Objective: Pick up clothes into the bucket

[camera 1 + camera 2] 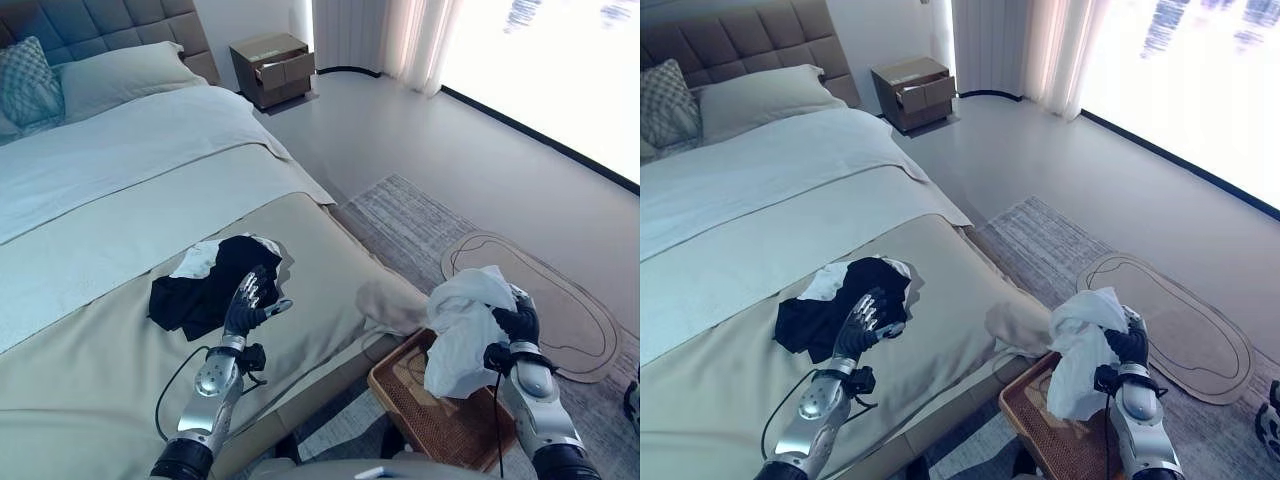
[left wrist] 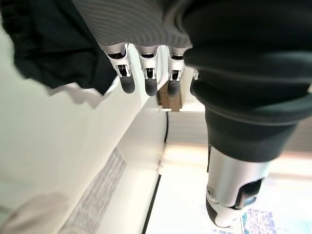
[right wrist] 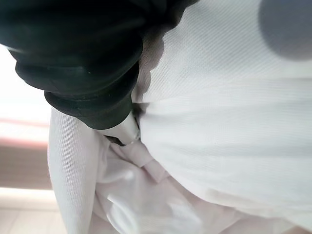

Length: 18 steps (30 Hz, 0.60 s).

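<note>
White garment (image 1: pixel 462 330) bunched in my right hand (image 1: pixel 520 325), hanging straight above the wicker basket (image 1: pixel 440 420). Left hand (image 1: pixel 250 300), fingers loose, hovers at the black clothes (image 1: pixel 205 285) on the bed (image 1: pixel 120 230).

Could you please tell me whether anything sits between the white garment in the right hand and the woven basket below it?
Nothing visible does. The right hand holds the white crumpled garment directly above the brown woven basket, with open air between them.
</note>
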Available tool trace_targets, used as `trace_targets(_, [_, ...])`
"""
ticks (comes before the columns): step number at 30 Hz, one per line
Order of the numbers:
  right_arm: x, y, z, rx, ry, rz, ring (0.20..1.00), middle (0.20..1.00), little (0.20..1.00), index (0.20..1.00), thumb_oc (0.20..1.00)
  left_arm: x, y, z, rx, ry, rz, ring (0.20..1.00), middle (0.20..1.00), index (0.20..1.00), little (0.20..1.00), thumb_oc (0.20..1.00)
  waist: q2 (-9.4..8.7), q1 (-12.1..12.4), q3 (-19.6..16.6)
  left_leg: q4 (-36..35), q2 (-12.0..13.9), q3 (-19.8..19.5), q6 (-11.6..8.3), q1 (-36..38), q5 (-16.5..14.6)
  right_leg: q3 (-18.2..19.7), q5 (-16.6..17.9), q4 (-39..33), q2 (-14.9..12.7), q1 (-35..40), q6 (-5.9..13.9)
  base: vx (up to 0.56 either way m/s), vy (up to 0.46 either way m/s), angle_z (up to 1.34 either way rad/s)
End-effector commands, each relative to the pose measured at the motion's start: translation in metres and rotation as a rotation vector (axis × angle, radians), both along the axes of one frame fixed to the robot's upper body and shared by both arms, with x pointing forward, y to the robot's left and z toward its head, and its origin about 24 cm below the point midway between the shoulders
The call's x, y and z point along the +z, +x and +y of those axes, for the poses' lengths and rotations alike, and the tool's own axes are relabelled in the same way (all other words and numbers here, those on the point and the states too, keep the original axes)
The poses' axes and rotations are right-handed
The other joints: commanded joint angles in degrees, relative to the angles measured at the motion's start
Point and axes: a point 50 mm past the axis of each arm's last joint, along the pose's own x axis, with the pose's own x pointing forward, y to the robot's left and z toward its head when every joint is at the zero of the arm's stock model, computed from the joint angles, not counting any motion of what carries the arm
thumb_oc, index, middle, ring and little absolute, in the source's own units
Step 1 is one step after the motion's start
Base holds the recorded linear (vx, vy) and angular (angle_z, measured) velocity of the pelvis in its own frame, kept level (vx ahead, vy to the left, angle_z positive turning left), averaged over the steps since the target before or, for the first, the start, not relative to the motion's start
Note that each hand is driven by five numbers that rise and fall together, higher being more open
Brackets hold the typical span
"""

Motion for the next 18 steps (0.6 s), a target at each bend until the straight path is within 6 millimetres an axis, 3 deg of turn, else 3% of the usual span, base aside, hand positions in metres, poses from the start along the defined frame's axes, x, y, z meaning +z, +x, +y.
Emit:
trace_targets(1, [0.055,0.037,-0.001,-0.007,-0.064,-0.279,0.200,0.200,0.200,0.200,0.200,0.033,0.021,0.013,0.038,-0.049,-0.168,1.000,1.000,1.000,1.000,1.000,-3.66,-0.8,6.1,12.8,-0.5,0.3,1.37,-4.6,-8.5,5.9,-1.0,9.0,-6.9,-4.8,3.48,-0.23,0.012,-0.19])
trace_targets(6, [0.076,0.058,-0.007,-0.064,-0.085,-0.351,0.200,0.200,0.200,0.200,0.200,0.059,0.030,0.017,0.071,-0.075,-0.296,1.000,1.000,1.000,1.000,1.000,-2.95,-0.9,10.8,22.0,0.3,0.6,1.26,-13.5,-10.7,8.3,-1.8,16.2,-7.0,-14.1,2.97,-0.23,-0.014,-0.12])
trace_targets(18, [0.129,0.082,-0.016,-0.143,-0.151,-0.526,0.200,0.200,0.200,0.200,0.200,0.085,0.032,0.016,0.095,-0.117,-0.424,1.000,1.000,1.000,1.000,1.000,-0.09,-0.9,13.7,38.0,1.6,1.9,1.68,-34.2,-15.1,14.1,-5.4,31.5,-5.5,-37.3,1.31,-0.16,-0.010,-0.08])
